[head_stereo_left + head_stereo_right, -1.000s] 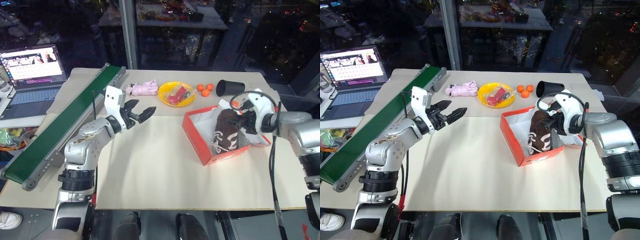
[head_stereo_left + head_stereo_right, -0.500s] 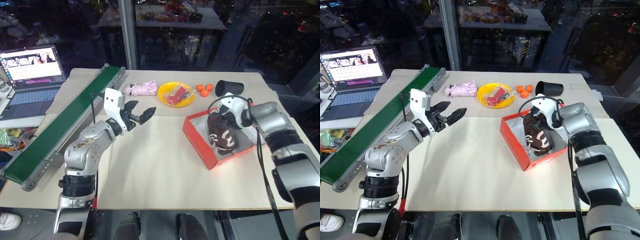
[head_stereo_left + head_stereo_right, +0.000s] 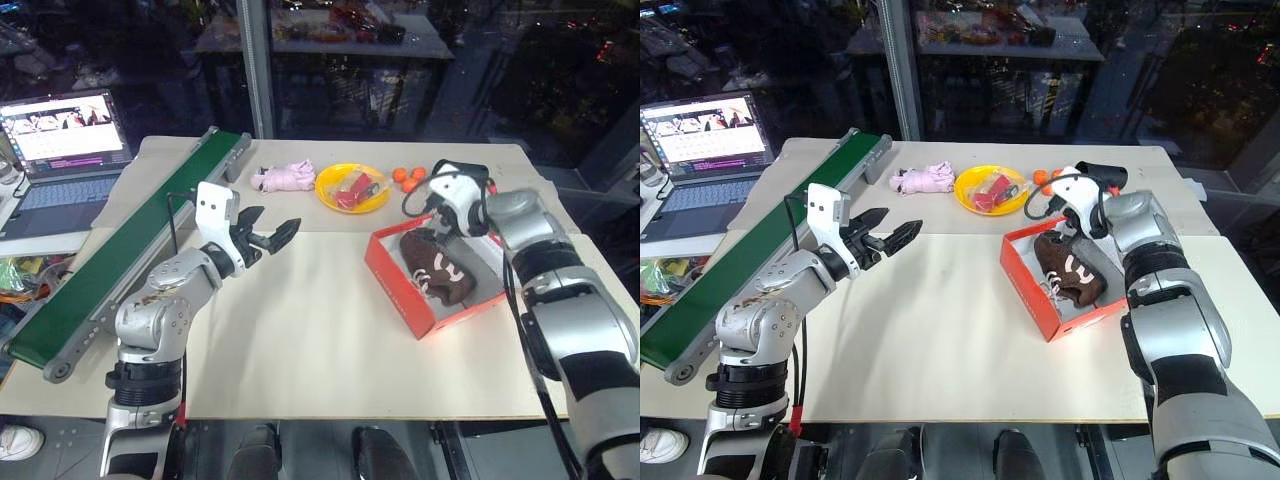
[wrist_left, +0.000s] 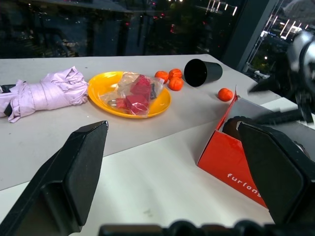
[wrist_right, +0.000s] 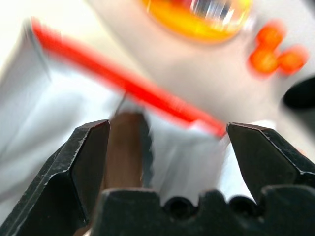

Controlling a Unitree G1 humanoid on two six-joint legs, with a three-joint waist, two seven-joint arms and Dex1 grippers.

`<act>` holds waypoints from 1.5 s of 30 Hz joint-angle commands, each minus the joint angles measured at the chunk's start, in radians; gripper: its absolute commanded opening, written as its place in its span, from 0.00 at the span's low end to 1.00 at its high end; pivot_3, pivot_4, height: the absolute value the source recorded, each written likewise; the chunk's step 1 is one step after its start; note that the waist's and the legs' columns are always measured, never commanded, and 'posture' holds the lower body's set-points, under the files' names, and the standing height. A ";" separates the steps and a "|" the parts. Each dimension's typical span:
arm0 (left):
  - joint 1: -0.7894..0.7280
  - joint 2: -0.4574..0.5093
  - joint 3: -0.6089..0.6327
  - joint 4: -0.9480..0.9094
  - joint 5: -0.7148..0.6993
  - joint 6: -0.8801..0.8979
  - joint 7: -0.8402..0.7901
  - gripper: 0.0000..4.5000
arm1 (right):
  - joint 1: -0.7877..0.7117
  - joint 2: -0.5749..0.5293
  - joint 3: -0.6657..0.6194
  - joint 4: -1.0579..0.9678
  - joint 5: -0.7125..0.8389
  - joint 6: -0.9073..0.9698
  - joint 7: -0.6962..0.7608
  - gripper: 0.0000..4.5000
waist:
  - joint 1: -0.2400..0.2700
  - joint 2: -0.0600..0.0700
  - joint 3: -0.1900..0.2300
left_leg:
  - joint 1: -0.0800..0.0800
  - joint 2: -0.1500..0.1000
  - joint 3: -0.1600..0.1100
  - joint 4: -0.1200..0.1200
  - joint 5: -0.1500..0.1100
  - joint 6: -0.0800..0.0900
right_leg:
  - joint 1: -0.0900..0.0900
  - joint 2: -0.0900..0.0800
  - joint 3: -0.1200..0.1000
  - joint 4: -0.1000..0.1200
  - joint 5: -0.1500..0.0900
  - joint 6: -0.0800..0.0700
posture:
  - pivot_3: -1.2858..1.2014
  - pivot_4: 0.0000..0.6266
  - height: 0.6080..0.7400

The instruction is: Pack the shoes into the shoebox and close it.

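- Dark brown shoe (image 3: pixel 437 266) with cream laces, lying inside the red-orange shoebox (image 3: pixel 395 285) on the right half of the worktop (image 3: pixel 300 340). Cannot tell whether that dark mass is one shoe or both.
- Long axis of the shoe running slantwise in the head views, from the far-left part of the box toward its near-right part, laces facing left.
- Right claw (image 3: pixel 445 218) hanging just above the far rim of the box, over the far end of the shoe, pointing down and toward the robot's left. Fingers spread wide, nothing between them, no contact with shoe or cardboard that can be made out.
- Left claw (image 3: pixel 283 236) spread wide as well and empty, held level above bare worktop, well apart from the box and aimed toward it, with the red wall off to the right in the left wrist view.
- Clearly the nearer arm: the right, right over the box, with the shoe just below and slightly toward the robot.
- White inner wall visible beside the shoe on the side away from the left arm. Lid position not clear enough to call, though the box plainly stands open.
- Judged from this: packing apparently partly or wholly done, closing not yet done. Next move likely to hinge on finding the lid's free edge, probably on the right arm's side, and swinging it across the shoe's axis without catching the laces.
- Yellow plate (image 3: pixel 352 187) and black cup (image 3: pixel 460 172) beyond the box, near but clear of it.
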 commanded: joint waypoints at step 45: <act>-0.264 0.403 0.192 1.081 0.283 -0.647 -0.169 1.00 | 0.616 0.337 -0.002 -1.074 0.301 0.349 -0.241 0.99 | 0.009 -0.003 0.000 | -0.001 0.002 0.000 0.002 -0.001 -0.002 | 0.000 0.000 -0.004 0.001 0.000 -0.001 | 0.52 0.24 1.00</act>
